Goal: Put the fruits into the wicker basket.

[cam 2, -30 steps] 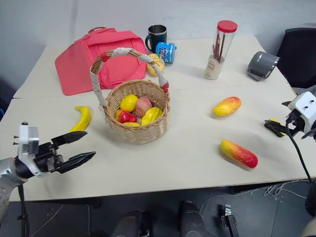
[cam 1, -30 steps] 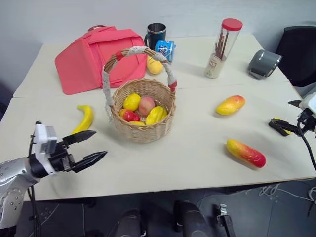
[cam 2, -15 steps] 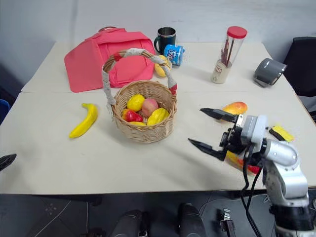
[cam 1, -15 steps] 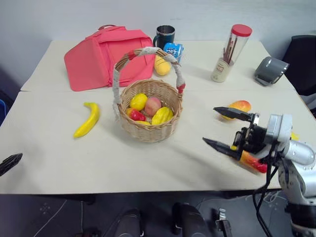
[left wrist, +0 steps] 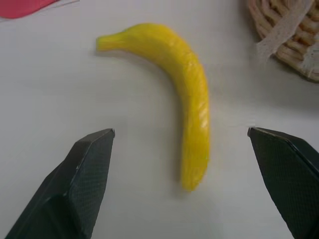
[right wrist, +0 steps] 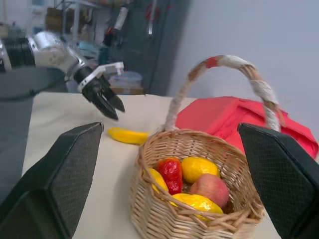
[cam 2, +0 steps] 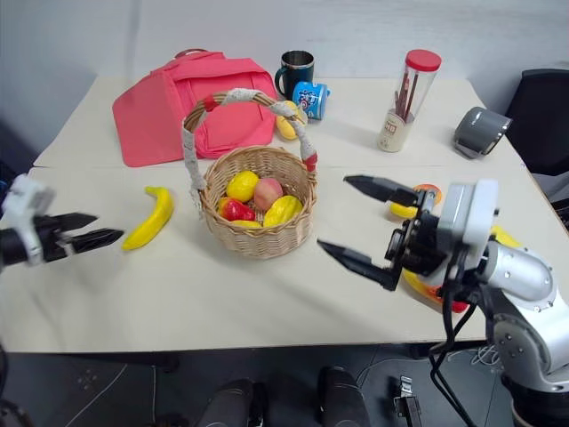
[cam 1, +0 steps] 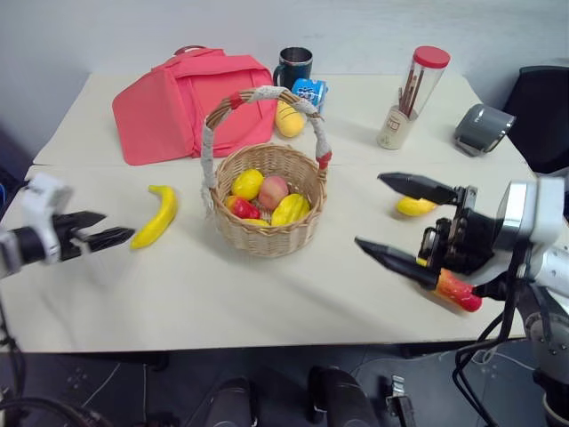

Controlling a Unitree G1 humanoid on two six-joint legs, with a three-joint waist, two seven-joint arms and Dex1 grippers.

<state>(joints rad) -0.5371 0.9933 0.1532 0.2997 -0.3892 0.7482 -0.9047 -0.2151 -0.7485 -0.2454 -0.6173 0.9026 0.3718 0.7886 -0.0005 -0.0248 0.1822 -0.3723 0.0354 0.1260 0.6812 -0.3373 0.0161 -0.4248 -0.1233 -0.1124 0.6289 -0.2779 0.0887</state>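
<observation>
**A:** Where are the fruits?

**B:** The banana (cam 1: 157, 216) lies flat on the tabletop (cam 1: 267, 294), just to the left of the wicker basket (cam 1: 267, 218) and apart from it. The rounder mango (cam 1: 414, 206) lies on the right side of the tabletop, partly hidden behind the right arm. The long mango (cam 1: 455, 290) is nearer the front edge on the right; its red end shows below that arm.

**A:** And the basket?

**B:** Upright near the middle of the tabletop, its arched handle standing over it. It already holds several fruits (yellow, red and a peach-coloured one).

**A:** What about the left tool?

**B:** The left tool (cam 1: 100, 229) is at the left edge, over the tabletop, pointing toward the banana with its fingers spread and nothing between them. In the left wrist view the banana lies ahead of the two fingers, touched by neither.

**A:** The right one?

**B:** The right tool (cam 2: 360, 222) hangs to the right of the basket, its fingers released wide and pointing toward it, empty. It sits in front of the two mangoes and grips neither.

**A:** Anything else around?

**B:** A red fabric bag (cam 1: 178, 102) behind the basket, a dark mug (cam 1: 294, 65) and a blue cup (cam 1: 308, 92) beside it, a yellow fruit (cam 1: 289, 118) just behind the basket handle, a clear jar with a red lid (cam 1: 412, 93), and a grey object (cam 1: 481, 129) at the far right.
</observation>
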